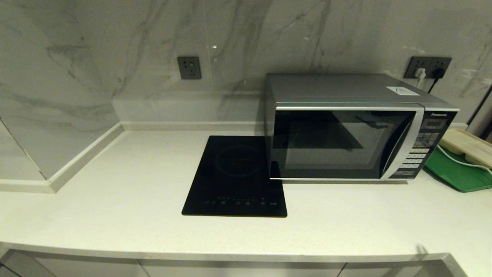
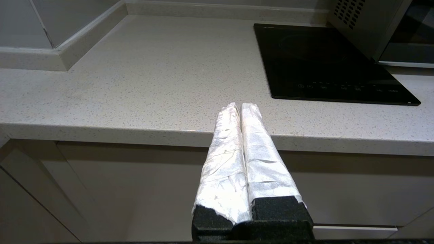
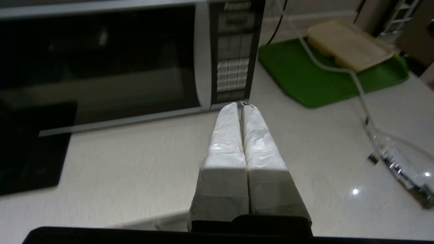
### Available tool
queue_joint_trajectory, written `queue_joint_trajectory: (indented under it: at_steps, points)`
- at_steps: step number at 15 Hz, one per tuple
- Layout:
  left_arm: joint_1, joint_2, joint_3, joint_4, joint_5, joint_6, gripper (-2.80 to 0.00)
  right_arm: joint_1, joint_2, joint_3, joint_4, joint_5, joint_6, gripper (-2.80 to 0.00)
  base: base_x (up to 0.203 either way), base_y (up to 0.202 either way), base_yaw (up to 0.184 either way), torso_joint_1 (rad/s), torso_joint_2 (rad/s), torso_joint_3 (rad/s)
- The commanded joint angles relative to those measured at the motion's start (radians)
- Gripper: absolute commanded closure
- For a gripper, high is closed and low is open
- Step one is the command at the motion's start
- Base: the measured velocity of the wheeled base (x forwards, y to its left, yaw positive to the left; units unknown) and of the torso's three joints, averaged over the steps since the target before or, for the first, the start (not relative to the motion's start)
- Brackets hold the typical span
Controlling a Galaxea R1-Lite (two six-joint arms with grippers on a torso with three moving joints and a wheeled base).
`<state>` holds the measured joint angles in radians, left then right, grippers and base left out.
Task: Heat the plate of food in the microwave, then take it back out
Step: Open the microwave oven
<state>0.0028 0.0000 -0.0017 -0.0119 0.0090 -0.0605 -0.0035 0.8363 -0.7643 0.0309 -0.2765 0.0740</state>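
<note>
Head view: microwave point(image 1: 346, 130) door closed; cooktop point(image 1: 236, 177) touching its left; green tray point(image 1: 457, 175) right. Both end effectors clenched, empty.

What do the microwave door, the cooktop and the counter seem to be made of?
Microwave door: dark glass, glossy; it mirrors the room. Cooktop: black glass, probably, flat and shiny with printed touch marks. Counter: pale speckled stone or composite, matte, judging by its fine grain.

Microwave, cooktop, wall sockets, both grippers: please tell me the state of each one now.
microwave: door shut, inside dark.
cooktop: bare, no lights showing.
left wall socket: nothing plugged in.
right wall socket: two plugs in.
left gripper: shut, empty, at the counter's front edge.
right gripper: shut, empty, facing the microwave's keypad.
</note>
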Motion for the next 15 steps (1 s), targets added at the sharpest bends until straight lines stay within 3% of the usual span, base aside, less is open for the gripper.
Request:
queue_joint_trajectory:
  at_steps: [1, 4, 6, 11, 15]
  points:
    - [0.000, 0.000, 0.000, 0.000, 0.000, -0.001, 0.00, 0.001, 0.347, -0.246, -0.011, -0.067, 0.000, 0.00, 0.000, 0.000, 0.000, 0.000, 0.00, 0.000]
    - [0.000, 0.000, 0.000, 0.000, 0.000, -0.001, 0.00, 0.030, 0.554, -0.393, -0.003, -0.208, -0.001, 0.00, 0.000, 0.000, 0.000, 0.000, 0.00, 0.000]
    - [0.000, 0.000, 0.000, 0.000, 0.000, -0.001, 0.00, 0.081, 0.657, -0.424, -0.004, -0.370, 0.003, 0.00, 0.000, 0.000, 0.000, 0.000, 0.00, 0.000]
    - [0.000, 0.000, 0.000, 0.000, 0.000, -0.001, 0.00, 0.263, 0.846, -0.442, -0.036, -0.702, 0.148, 0.00, 0.000, 0.000, 0.000, 0.000, 0.00, 0.000]
    - [0.000, 0.000, 0.000, 0.000, 0.000, -0.001, 0.00, 0.308, 0.915, -0.388, -0.037, -0.794, 0.212, 0.00, 0.000, 0.000, 0.000, 0.000, 0.00, 0.000]
